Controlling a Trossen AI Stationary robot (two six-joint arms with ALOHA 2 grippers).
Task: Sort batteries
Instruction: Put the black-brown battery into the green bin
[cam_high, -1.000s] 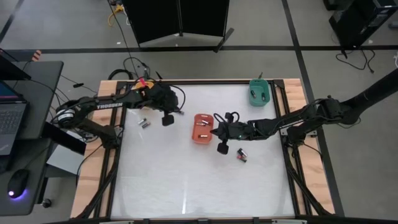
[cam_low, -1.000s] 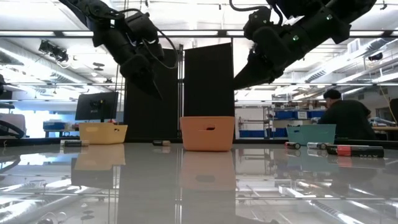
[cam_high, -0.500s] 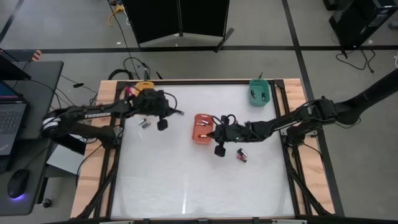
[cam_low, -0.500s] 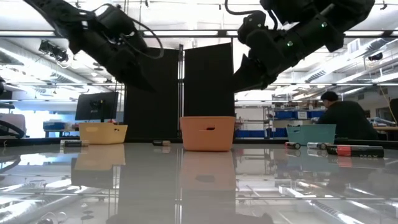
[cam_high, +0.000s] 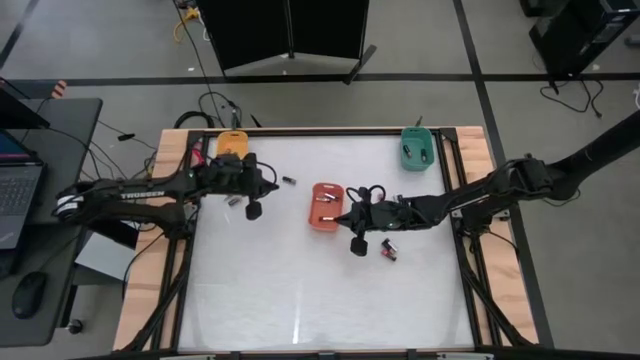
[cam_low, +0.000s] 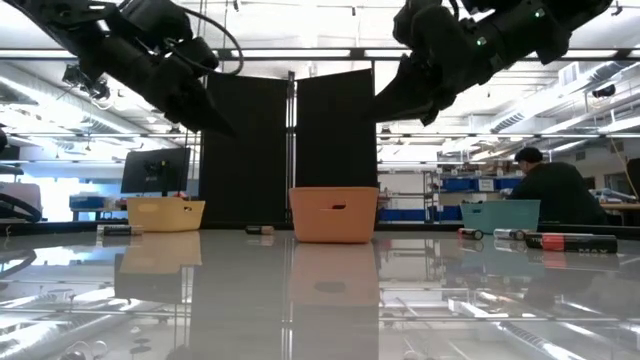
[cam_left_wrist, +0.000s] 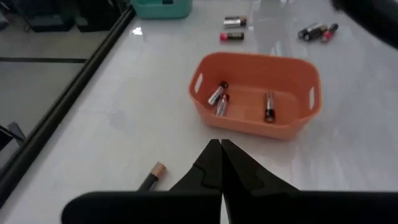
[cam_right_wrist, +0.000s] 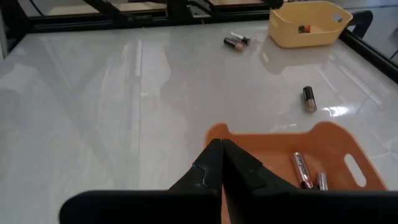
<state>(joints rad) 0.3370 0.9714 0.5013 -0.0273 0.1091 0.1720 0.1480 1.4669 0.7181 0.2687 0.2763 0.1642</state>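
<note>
My left gripper (cam_high: 253, 210) hangs shut and empty above the table's left part, left of the orange tray (cam_high: 325, 205). That tray holds three batteries (cam_left_wrist: 222, 104). One battery (cam_left_wrist: 151, 177) lies on its side on the table just beyond my left fingers. My right gripper (cam_high: 358, 245) is shut and empty above the table, near the orange tray's near right corner (cam_right_wrist: 219, 132). Five batteries (cam_high: 388, 248) lie on the table to its right. A pair (cam_right_wrist: 235, 42) lies by the yellow tray (cam_right_wrist: 308, 23).
A teal tray (cam_high: 417, 148) stands at the far right corner and the yellow tray (cam_high: 232, 142) at the far left, with one battery (cam_right_wrist: 303, 28) in it. A lone battery (cam_high: 288, 181) lies between the yellow and orange trays. The near half of the table (cam_high: 320, 300) is bare.
My left gripper has drawn back toward the table's left edge and a little toward the near edge, tipping nearer to level, still shut. The lone battery between the yellow and orange trays now shows clear of the arm.
</note>
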